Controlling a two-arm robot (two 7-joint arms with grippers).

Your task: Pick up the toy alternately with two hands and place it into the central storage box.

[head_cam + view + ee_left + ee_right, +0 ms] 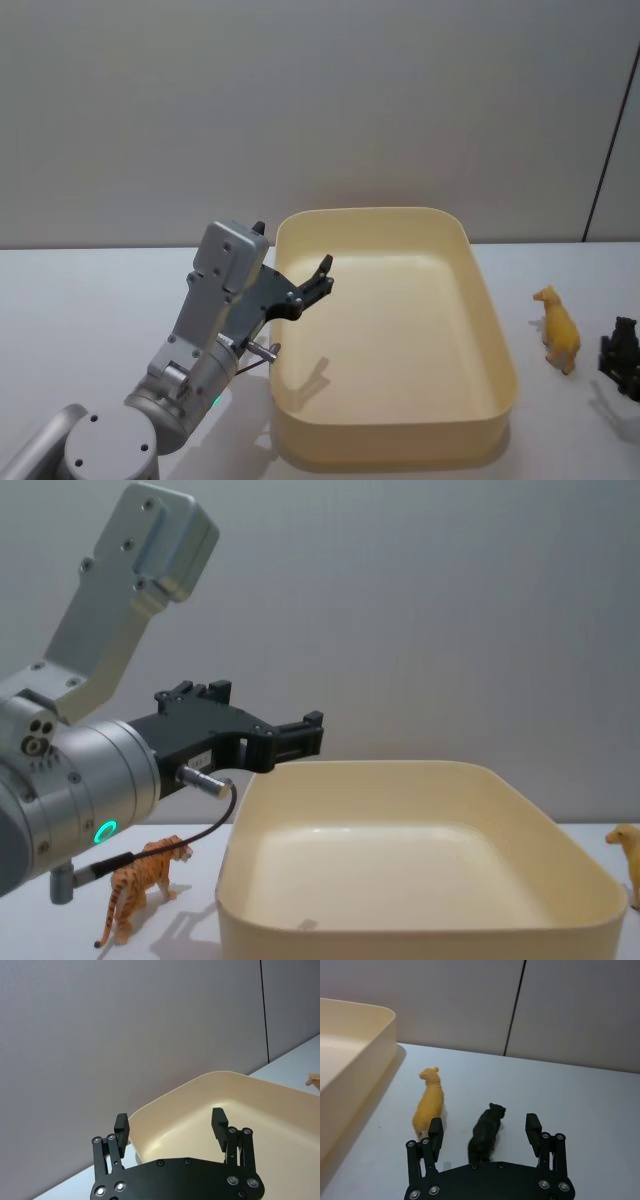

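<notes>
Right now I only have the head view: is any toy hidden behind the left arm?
Observer: Yes, the chest view shows a striped tiger toy standing left of the storage box.
Operator: Is the left tool holding anything?
Observer: No, its wrist view shows the left tool open and empty, over the box.
Operator: And the right tool?
Observer: The right tool is open, a black toy animal standing between its fingers in its wrist view.
</notes>
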